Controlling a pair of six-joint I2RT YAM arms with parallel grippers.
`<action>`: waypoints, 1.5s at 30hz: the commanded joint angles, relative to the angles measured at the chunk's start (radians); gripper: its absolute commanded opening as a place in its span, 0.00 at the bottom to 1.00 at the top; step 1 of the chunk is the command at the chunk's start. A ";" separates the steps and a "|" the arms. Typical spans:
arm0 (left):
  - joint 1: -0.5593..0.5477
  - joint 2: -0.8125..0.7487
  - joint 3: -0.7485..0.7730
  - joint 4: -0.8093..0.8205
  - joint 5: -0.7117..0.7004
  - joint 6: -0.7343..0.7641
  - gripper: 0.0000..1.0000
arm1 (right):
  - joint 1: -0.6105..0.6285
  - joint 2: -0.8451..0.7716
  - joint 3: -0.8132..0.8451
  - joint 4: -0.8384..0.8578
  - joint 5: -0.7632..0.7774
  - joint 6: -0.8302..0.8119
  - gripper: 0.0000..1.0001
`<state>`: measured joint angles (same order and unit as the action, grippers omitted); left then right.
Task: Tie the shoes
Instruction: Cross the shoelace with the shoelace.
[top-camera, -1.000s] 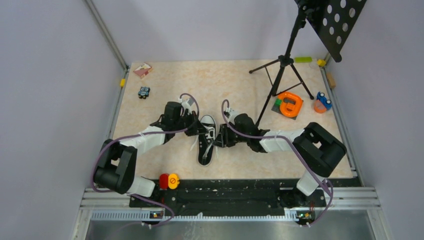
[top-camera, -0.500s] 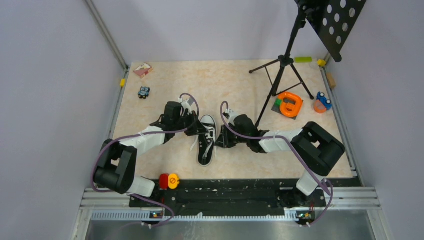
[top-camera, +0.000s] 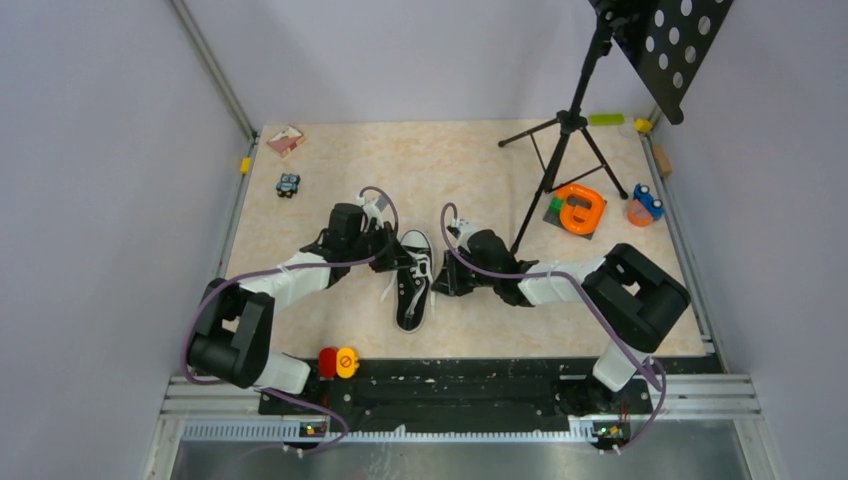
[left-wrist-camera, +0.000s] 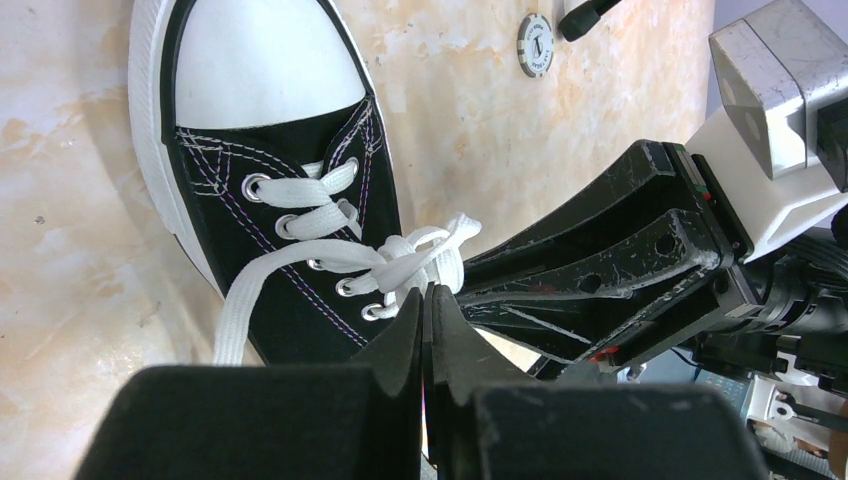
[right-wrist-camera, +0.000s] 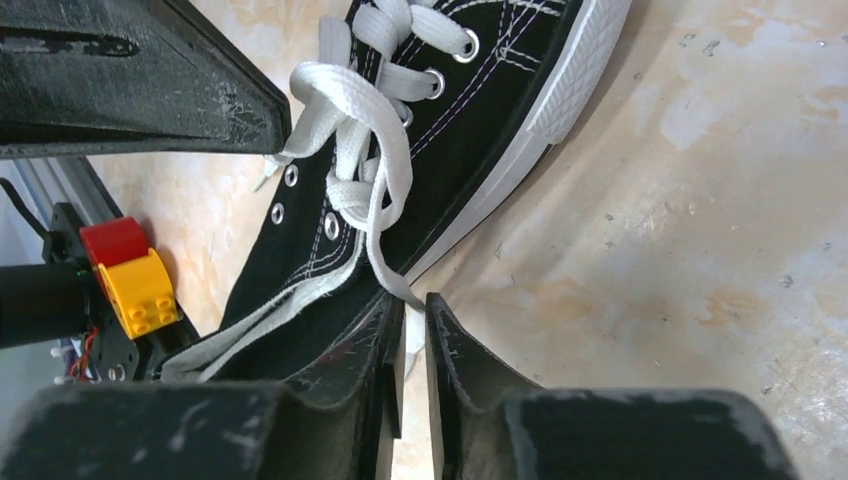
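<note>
- the sneaker (top-camera: 411, 305) lies on the worktop (top-camera: 460, 170) at the middle of the overhead frame, white toe cap toward the top and heel toward the bottom. the two arms reach in from left and right and cover its sides around the eyelets.
- the laces (left-wrist-camera: 330, 255) bunch in a loose tangle over the lower eyelets. one long strand trails toward the lower left of the left wrist frame, its end hidden behind the gripper body.
- the left gripper (left-wrist-camera: 427, 292) has its fingers pressed together, tips touching the tangle. whether a strand is pinched between them cannot be made out.
- the right gripper (right-wrist-camera: 408, 300) is nearly closed, gripping a white strand that runs down into the narrow slit between its fingers. the strand's lower part is hidden by the fingers.
- in the right wrist frame the toe is cut off at the top edge, and a finger of the left gripper fills the upper left, covering part of the tangle.
- a red and yellow block (right-wrist-camera: 130, 275) sits at the left edge of that frame.
- a small round disc (left-wrist-camera: 535, 45) lies near the top of the left wrist frame, its marking too small to read.
- a tripod (top-camera: 562, 150) stands at the upper right of the overhead frame. the black perforated plate (top-camera: 680, 45) on it is cut off by the top edge.
</note>
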<state>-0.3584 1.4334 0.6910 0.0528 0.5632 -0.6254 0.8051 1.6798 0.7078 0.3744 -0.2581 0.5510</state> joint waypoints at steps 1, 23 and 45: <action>0.004 -0.025 0.016 0.042 0.006 0.010 0.00 | 0.018 -0.018 0.040 0.044 -0.001 -0.006 0.10; 0.004 -0.033 0.017 0.034 0.014 0.010 0.00 | 0.024 -0.039 0.130 -0.075 0.097 0.075 0.00; 0.004 -0.039 0.010 0.030 0.021 0.020 0.00 | -0.013 -0.031 0.212 -0.173 0.140 0.153 0.00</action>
<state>-0.3584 1.4220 0.6910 0.0525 0.5652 -0.6250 0.8055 1.6749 0.8673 0.2092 -0.1284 0.6868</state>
